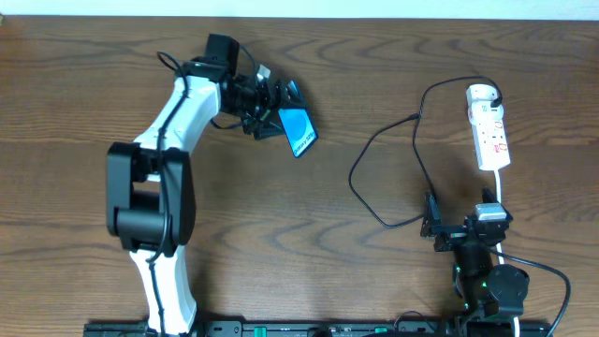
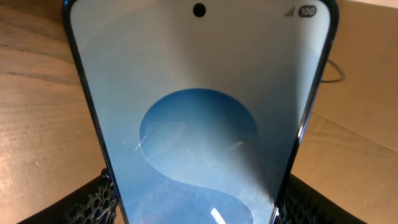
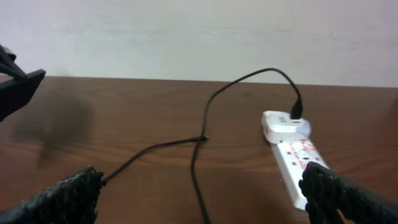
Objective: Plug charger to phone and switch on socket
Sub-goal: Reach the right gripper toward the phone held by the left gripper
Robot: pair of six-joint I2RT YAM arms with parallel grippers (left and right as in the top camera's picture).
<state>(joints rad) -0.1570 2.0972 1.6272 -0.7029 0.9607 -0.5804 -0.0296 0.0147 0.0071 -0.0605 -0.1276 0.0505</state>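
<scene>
The phone (image 1: 299, 133), blue screen up and tilted, is raised off the table at the upper left with my left gripper (image 1: 274, 110) shut on its lower edges. Its screen (image 2: 199, 124) fills the left wrist view, with a mesh fingertip (image 2: 93, 202) pressed on each side. The white socket (image 1: 490, 129) lies at the far right, the charger's white adapter (image 1: 484, 94) plugged into its far end. The charger cable (image 1: 384, 150) loops left and back toward my right gripper (image 1: 432, 227), which stands open with the cable (image 3: 196, 168) on the table between its fingers. Its plug tip is not distinguishable.
The socket's white cord (image 1: 501, 187) runs back toward the right arm's base. In the right wrist view the socket (image 3: 292, 155) lies just ahead of the right finger, and a dark part of the left arm (image 3: 15, 87) shows at the left edge. The table is brown wood.
</scene>
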